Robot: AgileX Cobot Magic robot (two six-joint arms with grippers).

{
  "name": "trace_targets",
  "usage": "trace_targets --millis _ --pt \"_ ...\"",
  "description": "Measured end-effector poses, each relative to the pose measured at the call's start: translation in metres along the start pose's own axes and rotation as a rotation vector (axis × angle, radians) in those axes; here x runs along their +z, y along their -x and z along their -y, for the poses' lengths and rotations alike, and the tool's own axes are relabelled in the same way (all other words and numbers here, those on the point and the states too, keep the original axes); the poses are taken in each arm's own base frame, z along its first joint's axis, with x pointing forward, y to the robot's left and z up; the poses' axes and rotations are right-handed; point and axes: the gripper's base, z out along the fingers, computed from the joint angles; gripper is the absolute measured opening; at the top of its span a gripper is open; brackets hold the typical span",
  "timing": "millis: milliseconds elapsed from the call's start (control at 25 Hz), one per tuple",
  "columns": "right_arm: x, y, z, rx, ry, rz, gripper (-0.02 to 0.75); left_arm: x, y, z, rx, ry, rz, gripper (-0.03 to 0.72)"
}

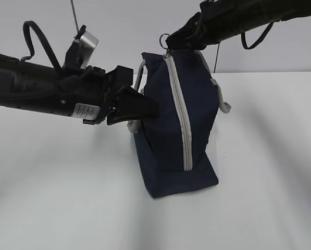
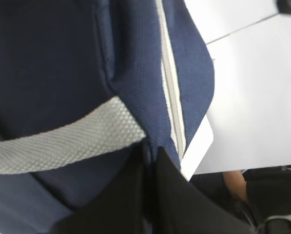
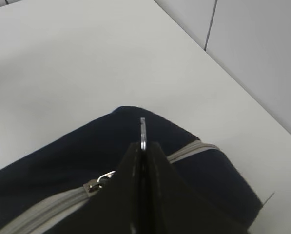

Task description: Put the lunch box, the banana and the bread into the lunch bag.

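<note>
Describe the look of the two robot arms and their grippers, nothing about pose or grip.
Both arms are matte black. The left arm carries a looped black cable, a white printed label, and a silvery camera block on top. Its left gripper ends in flat, wedge-shaped black fingers. The right arm has a hanging black cable loop; the right gripper has matching black fingers.

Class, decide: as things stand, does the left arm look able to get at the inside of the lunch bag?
Probably not. The lunch bag stands with its grey zipper closed along the visible length, and the left gripper is shut on the bag's side.
</note>
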Motion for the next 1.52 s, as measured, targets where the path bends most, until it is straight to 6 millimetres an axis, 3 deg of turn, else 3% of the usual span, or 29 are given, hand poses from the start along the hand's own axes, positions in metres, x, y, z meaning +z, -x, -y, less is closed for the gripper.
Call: trace_targets --millis 360,480,760,840,1000,1080,1160,1280,1520 --pt "0.041 -0.005 0.042 -0.004 -0.034 0.035 -0.016 0.000 -0.008 0.003 0.058 -0.035 -0.090 0.003" --pt "0.057 -0.017 0.057 0.037 -0.014 0.034 -0.016 -0.001 -0.010 0.003 0.071 -0.036 -0.107 0.003" --pt "0.051 -0.025 0.071 0.061 0.069 0.036 -0.016 -0.003 -0.010 0.002 0.077 -0.043 -0.117 0.015" --pt "0.048 -0.024 0.072 0.057 0.084 0.038 -0.016 -0.006 -0.008 0.000 0.073 -0.047 -0.116 0.104" --pt "0.046 -0.024 0.070 0.052 0.112 0.032 -0.016 -0.019 -0.001 -0.010 0.018 -0.039 -0.097 0.475" --pt "0.046 -0.024 0.070 0.052 0.116 0.031 -0.016 -0.031 0.005 -0.014 -0.038 -0.033 -0.070 0.569" --pt "0.046 -0.025 0.070 0.045 0.116 0.031 -0.016 -0.044 0.010 -0.014 -0.093 -0.039 -0.042 0.589" --pt "0.045 -0.026 0.071 0.026 0.112 0.030 -0.016 -0.057 0.016 -0.013 -0.193 -0.039 -0.007 0.563" --pt "0.043 -0.027 0.073 0.016 0.104 0.028 -0.016 -0.066 0.044 -0.006 -0.217 0.028 0.063 0.522"
